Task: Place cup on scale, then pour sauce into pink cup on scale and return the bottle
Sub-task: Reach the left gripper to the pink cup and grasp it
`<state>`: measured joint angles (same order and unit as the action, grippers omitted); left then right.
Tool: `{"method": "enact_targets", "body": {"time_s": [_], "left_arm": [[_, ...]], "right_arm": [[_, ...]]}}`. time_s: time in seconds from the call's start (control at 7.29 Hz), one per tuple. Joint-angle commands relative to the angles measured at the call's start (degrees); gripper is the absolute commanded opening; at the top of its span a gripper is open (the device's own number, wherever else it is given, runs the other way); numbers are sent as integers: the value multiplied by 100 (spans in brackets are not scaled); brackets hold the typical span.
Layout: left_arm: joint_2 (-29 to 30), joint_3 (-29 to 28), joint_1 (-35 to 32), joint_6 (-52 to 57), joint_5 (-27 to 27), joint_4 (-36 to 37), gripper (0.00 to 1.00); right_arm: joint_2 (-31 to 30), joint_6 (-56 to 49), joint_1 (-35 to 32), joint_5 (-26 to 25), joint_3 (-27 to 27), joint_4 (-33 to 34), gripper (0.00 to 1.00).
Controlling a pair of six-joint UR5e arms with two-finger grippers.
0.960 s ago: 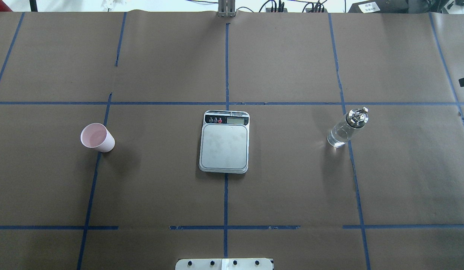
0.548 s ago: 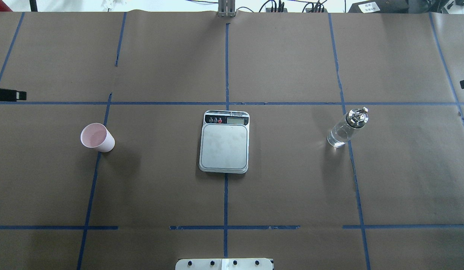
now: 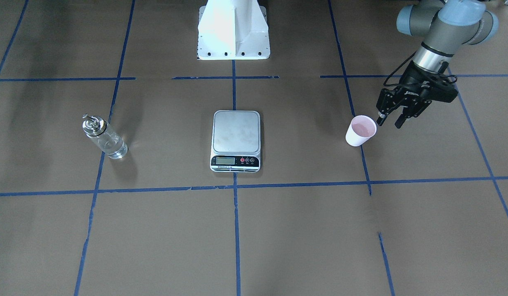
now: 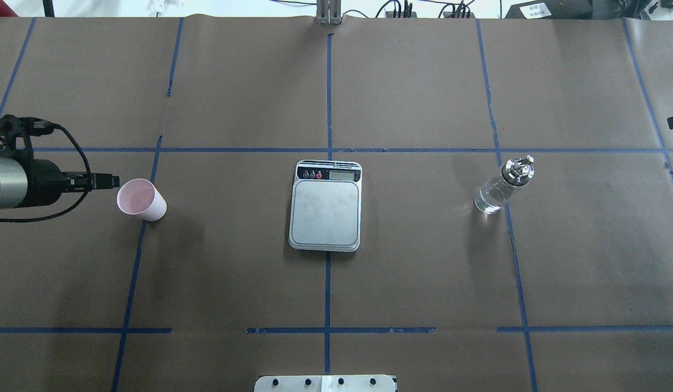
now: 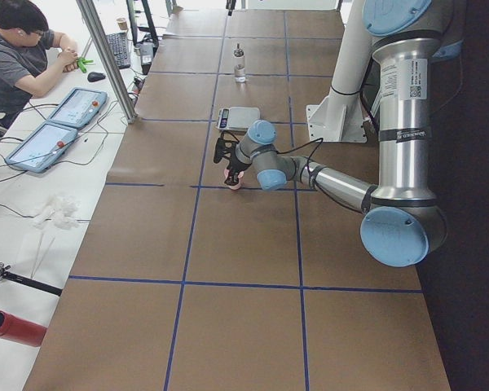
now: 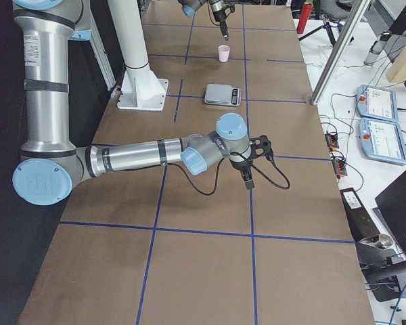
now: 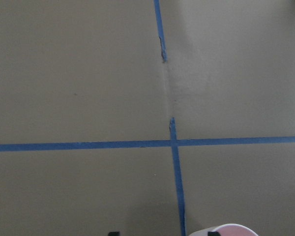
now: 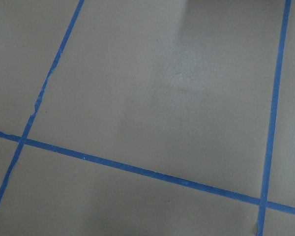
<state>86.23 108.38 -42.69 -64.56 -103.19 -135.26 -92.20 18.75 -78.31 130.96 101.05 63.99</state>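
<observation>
Altogether one cup (image 3: 361,130), one scale (image 3: 236,132) and one bottle (image 3: 102,137) stand on the tabletop (image 3: 278,230), well apart. The scale is midway between the tabletop's ends, the cup toward the left end and the bottle toward the right end. Two grippers show. The left gripper (image 3: 389,120) hangs just beside the cup, jaws apart, holding nothing. The front-facing view shows that gap, while overhead the fingers overlap edge-on. The right gripper (image 6: 249,181) is plain only in the right-side view, over bare tabletop, and I cannot tell whether it is parted. The left wrist camera catches only the cup's rim, cut off at the bottom. No sauce is discernible through the glass.
</observation>
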Motion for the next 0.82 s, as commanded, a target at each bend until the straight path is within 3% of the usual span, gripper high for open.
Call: {"method": "enact_targets", "body": {"time_s": [0.0, 0.27, 0.41, 0.69], "left_arm": [[43, -89, 191, -109, 177, 17, 59], [95, -194, 191, -109, 177, 17, 50], [104, -221, 191, -109, 177, 17, 41], [122, -221, 235, -109, 177, 17, 38]], "right_arm": [[-9, -3, 0, 0, -6, 0, 100], [-35, -3, 0, 0, 11, 0, 100], [-44, -3, 0, 0, 12, 0, 100], [-44, -12, 0, 0, 12, 0, 100]]}}
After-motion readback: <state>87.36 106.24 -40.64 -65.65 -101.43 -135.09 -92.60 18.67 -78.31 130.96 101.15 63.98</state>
